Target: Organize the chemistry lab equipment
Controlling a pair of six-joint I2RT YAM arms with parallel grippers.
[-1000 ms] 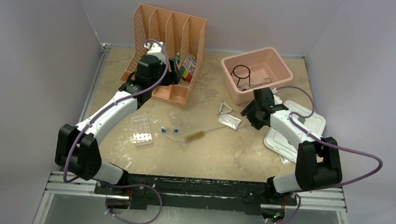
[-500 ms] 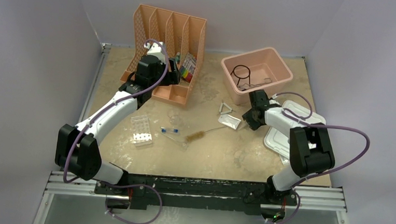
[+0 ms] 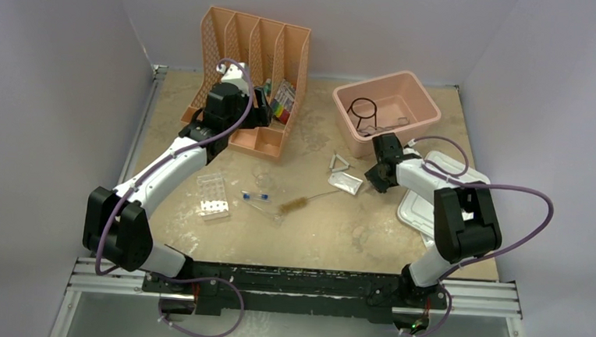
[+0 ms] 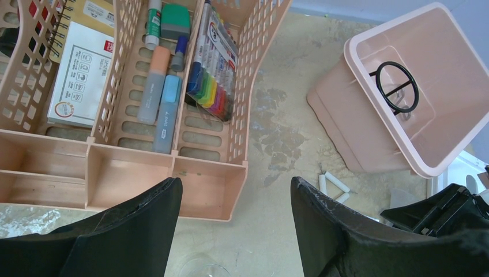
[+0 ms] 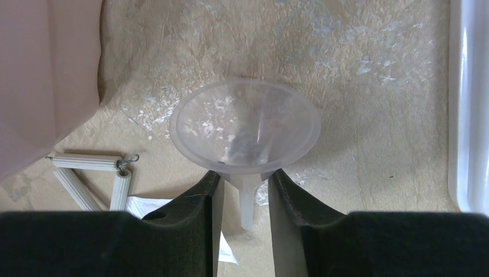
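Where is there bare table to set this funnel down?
The biggest free patch of table is between the brush and the near edge, left of the lid. Another lies between the organizer and the tub. It is crowded by the right gripper holding the funnel, at the triangle and packet, and from rack to tubes.
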